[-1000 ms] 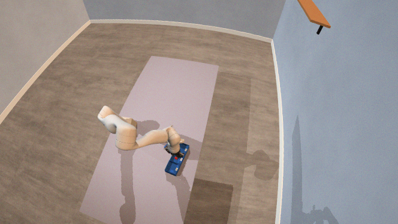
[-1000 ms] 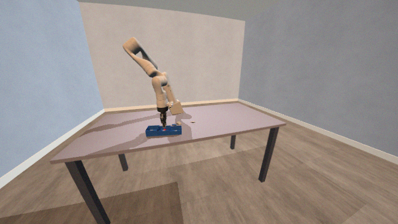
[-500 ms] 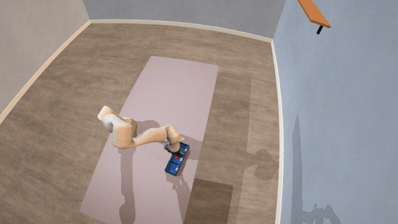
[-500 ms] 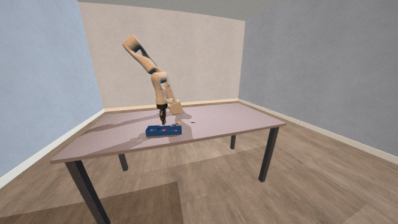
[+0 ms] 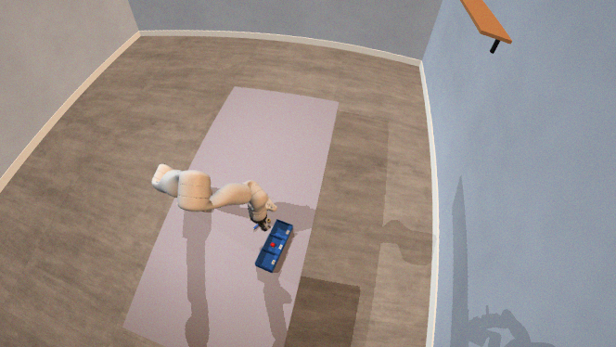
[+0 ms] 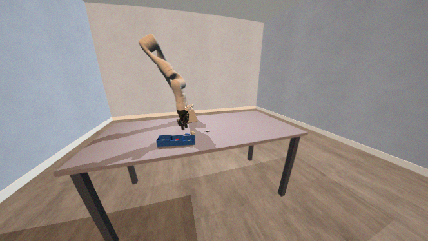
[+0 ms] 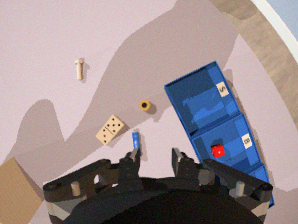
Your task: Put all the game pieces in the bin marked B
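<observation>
A long blue bin (image 7: 216, 125) with several compartments and small white labels lies on the table; I cannot read the letters. A red game piece (image 7: 217, 151) (image 5: 273, 244) lies in its middle compartment. My gripper (image 7: 155, 155) hangs above the table just left of the bin, open, with nothing between the fingers. A small blue piece (image 7: 136, 140) lies on the table right below my left fingertip. A tan domino (image 7: 109, 129) lies a little further left. The gripper (image 5: 263, 225) stands at the bin's near end.
A yellow-and-black ring (image 7: 145, 106) lies on the table between the domino and the bin. A beige peg (image 7: 80, 68) lies further off. My own tan base (image 7: 13, 196) stands at the lower left. The table edge runs just beyond the bin.
</observation>
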Tool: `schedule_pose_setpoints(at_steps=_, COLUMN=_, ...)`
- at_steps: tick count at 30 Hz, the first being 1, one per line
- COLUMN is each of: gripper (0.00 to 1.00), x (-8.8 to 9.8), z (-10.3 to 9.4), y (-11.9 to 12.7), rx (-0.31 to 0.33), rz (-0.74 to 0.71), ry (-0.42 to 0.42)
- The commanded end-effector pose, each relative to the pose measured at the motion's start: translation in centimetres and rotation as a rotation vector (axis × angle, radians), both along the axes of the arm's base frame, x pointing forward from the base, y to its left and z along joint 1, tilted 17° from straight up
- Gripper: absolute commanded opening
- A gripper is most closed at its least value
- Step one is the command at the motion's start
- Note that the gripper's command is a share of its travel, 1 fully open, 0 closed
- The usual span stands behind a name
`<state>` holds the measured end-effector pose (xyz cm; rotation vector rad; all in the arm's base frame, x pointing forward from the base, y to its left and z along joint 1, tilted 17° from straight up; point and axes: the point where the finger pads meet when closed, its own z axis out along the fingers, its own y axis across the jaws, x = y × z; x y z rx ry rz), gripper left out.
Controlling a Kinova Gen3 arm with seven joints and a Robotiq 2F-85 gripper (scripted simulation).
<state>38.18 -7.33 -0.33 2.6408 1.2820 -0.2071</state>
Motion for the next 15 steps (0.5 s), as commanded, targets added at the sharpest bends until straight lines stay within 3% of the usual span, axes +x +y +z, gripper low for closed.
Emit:
schedule_pose_setpoints(at_steps=1, gripper=0.41, x=-1.0, z=-0.1, y=2.1, rx=-0.033, rz=-0.137, ry=-0.071)
schedule_pose_setpoints(at_steps=9, gripper=0.41, x=-5.3, z=-1.5, y=6.5, rx=-0.012, rz=-0.393, ry=-0.106)
schedule_pose_setpoints(at_steps=15, gripper=0.41, x=-5.4, z=-1.7, y=7.0, rx=-0.026, rz=-0.584, ry=-0.163)
